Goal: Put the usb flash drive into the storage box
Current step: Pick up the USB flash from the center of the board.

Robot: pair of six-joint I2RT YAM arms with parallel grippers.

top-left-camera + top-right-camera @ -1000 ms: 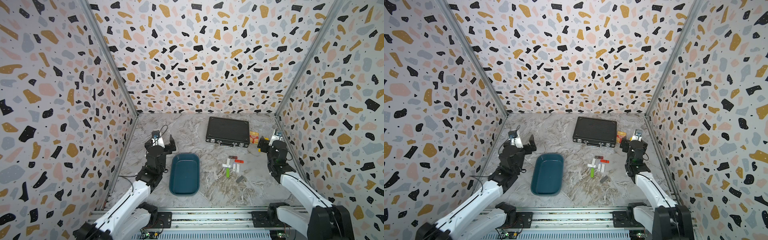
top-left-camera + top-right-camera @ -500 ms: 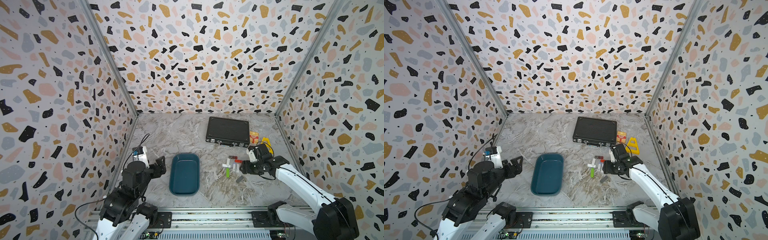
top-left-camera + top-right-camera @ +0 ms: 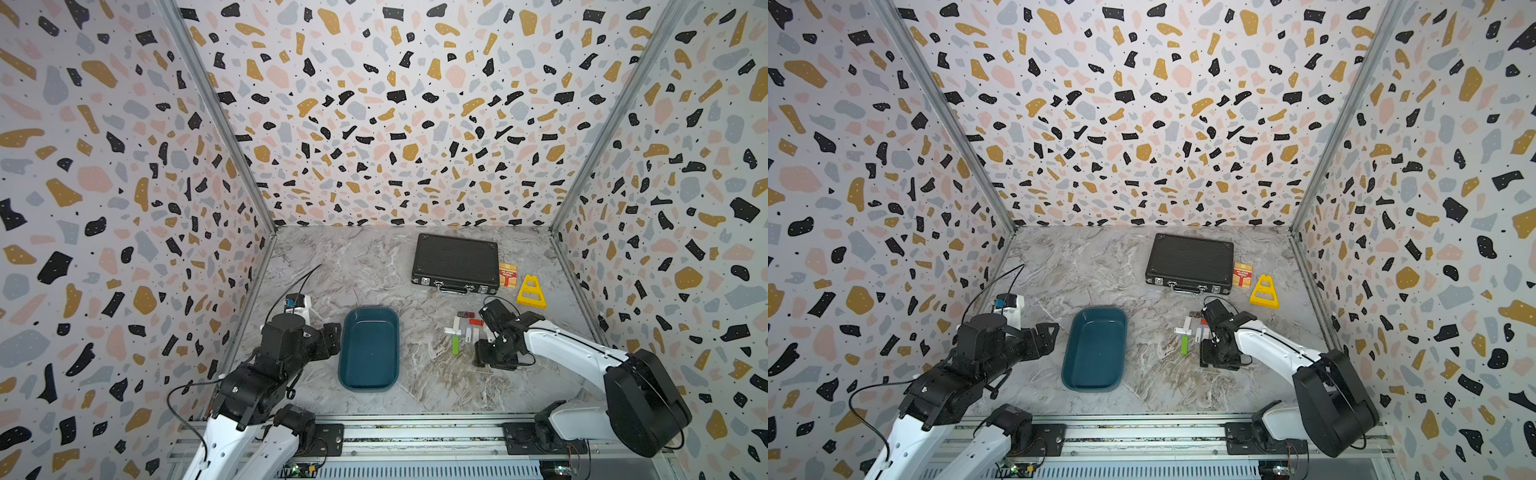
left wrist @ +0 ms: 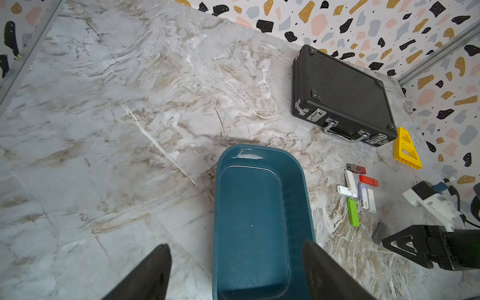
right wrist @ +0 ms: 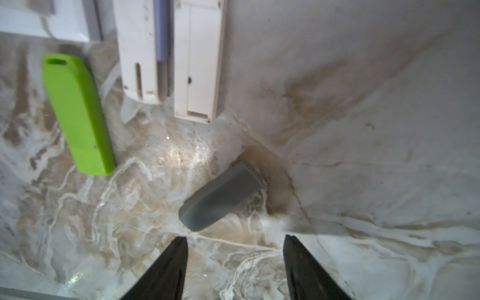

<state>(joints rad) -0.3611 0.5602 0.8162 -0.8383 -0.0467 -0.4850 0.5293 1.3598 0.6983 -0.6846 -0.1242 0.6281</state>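
Fingers [image 5: 166,270] of my right gripper [image 5: 235,237] stand apart with nothing between them. Their tips sit low over the marble table [image 5: 363,155], just short of the grey usb flash drive [image 5: 220,194], which lies flat and untouched. A green drive [image 5: 78,117] and white drives [image 5: 197,65] lie near it. My left gripper [image 4: 235,246] is spread wide and empty, just beside the storage box [image 4: 259,207], well apart from the drives.

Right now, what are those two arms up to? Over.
Left end effector open by empty storage box. Right end effector open, low at grey flash drive, not gripping. Green drive close beside.
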